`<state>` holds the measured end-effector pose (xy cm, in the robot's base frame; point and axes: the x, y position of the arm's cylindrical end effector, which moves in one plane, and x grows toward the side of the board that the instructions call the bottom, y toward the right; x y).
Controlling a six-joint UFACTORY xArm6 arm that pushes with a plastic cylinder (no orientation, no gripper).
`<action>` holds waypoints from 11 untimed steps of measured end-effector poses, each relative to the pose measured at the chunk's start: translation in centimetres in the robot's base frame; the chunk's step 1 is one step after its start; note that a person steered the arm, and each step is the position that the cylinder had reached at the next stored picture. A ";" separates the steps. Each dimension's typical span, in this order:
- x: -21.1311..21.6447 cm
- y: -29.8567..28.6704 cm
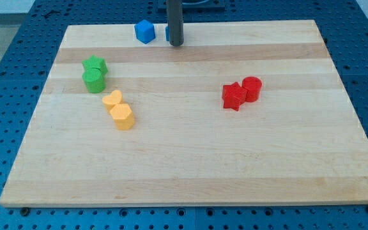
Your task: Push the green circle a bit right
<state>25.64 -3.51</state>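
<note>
Up at the top of the frame, just left of centre: my tip (176, 44), planted on the wooden worktop (190, 160), no fingers on this rig, just a straight dark rod. Right beside it on the left, a blue block (145, 31), looks like a cube; another sliver of blue peeking out right against the rod, mostly hidden so can't call the shape.

Over in the upper left: green circle (94, 80), touching the green star (95, 64) sitting just above it. Well apart from my tip, down and to the left of it.

Just below and right of the greens: yellow heart (112, 99) pressed up against a yellow hexagon-ish block (122, 116) below it.

Way off on the right side, mid-height: red star (234, 96) snug against a red cylinder (252, 89) on its right.
</note>
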 end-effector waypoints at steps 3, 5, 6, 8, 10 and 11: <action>1.3 -13.9; 4.7 -27.0; 4.7 -27.0; 14.5 -25.6; 11.2 -15.8; 8.9 -8.5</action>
